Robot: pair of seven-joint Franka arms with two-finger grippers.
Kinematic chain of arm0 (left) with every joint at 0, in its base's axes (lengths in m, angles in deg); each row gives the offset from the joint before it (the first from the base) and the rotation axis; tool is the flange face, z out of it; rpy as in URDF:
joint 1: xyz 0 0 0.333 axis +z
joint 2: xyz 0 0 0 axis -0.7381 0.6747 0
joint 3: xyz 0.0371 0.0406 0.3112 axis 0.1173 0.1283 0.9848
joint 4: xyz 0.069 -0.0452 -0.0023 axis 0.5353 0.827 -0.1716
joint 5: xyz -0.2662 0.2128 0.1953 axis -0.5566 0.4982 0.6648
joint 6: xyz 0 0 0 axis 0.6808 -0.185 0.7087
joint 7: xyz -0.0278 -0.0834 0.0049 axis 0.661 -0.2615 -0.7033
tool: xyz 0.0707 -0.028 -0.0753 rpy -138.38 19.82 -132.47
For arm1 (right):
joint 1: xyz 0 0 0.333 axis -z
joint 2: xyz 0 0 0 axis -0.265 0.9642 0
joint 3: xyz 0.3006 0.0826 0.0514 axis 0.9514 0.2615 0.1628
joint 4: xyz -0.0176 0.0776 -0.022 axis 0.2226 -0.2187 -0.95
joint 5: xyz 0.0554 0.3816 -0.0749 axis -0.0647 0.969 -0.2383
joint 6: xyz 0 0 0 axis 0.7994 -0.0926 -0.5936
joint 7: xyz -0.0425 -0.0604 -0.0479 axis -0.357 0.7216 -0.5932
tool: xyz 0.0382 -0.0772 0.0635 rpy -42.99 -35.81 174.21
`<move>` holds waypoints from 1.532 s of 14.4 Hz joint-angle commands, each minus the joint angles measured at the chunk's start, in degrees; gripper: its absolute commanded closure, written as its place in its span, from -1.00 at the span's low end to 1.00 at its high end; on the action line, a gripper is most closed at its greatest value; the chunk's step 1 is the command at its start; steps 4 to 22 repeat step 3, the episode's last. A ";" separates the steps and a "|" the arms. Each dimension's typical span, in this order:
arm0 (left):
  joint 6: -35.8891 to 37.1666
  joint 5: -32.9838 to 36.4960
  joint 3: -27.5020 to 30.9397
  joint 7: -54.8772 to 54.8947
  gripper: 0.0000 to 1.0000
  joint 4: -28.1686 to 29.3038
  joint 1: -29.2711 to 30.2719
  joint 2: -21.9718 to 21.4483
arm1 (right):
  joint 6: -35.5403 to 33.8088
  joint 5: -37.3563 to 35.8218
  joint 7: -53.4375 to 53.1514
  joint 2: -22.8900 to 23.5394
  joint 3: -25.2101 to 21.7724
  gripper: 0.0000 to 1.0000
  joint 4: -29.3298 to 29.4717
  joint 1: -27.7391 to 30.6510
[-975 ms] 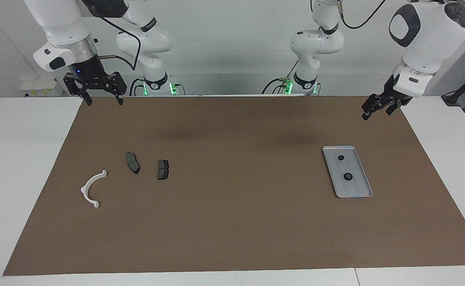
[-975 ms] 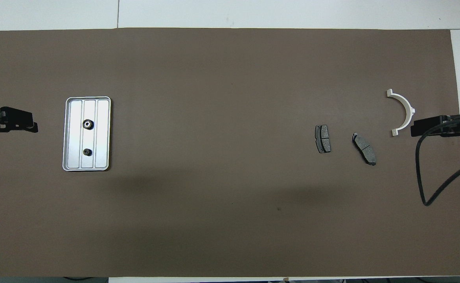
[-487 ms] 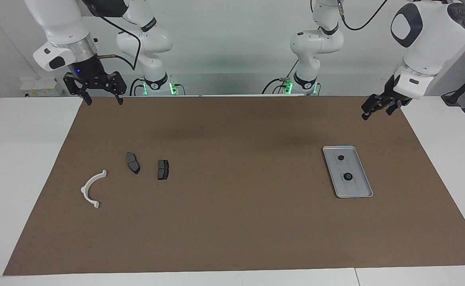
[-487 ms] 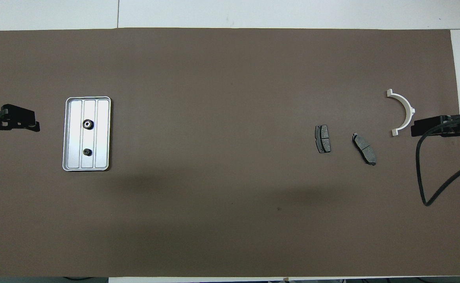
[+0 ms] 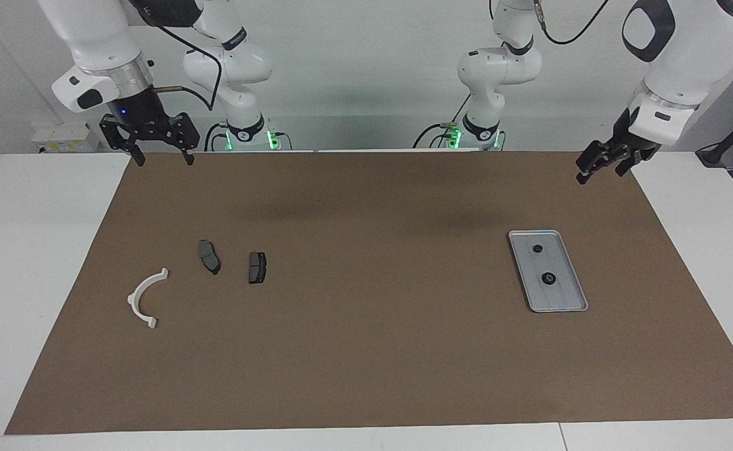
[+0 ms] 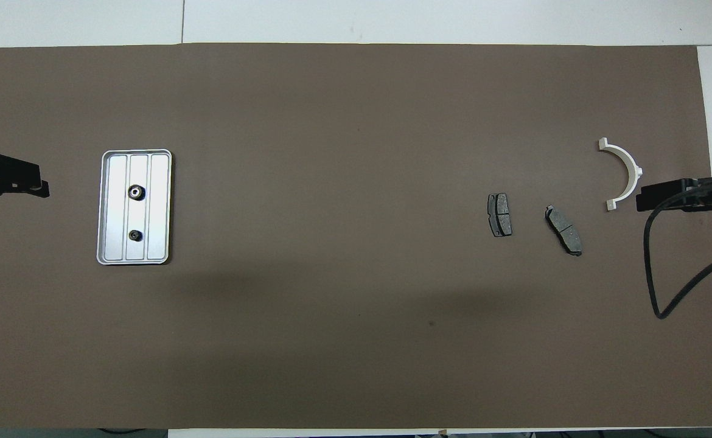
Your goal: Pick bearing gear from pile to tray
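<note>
The silver tray (image 5: 565, 295) lies toward the left arm's end of the table, also in the overhead view (image 6: 159, 210). Two small black round gears (image 5: 537, 248) (image 5: 549, 279) lie in it, also seen from above (image 6: 136, 193) (image 6: 135, 235). The pile is toward the right arm's end: a white half-ring bracket (image 5: 132, 301) (image 6: 632, 170) and two dark grey brake pads (image 5: 209, 257) (image 5: 257, 267). My left gripper (image 5: 601, 169) (image 6: 24, 185) is open and empty, raised over the mat's edge beside the tray. My right gripper (image 5: 161, 156) is open and empty, raised over the mat's edge by the pile.
A brown mat (image 5: 366, 351) covers the table, with white table margins (image 5: 34, 263) at both ends. A black cable (image 6: 654, 267) hangs from the right arm over the mat's edge.
My left gripper has lifted and drawn back from the tray toward the mat's edge. The right arm and all parts have not moved.
</note>
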 commanded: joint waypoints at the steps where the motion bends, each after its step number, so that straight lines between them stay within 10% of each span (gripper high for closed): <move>1: 1.77 -0.10 -1.01 0.59 -1.00 -0.83 1.34 -0.15 | -1.23 1.74 1.46 -0.51 0.10 -1.00 0.52 0.51; 22: 1.69 -0.18 -1.01 0.68 -1.00 -0.83 1.34 -0.24 | -1.23 1.74 1.46 -0.51 0.10 -1.00 0.52 0.51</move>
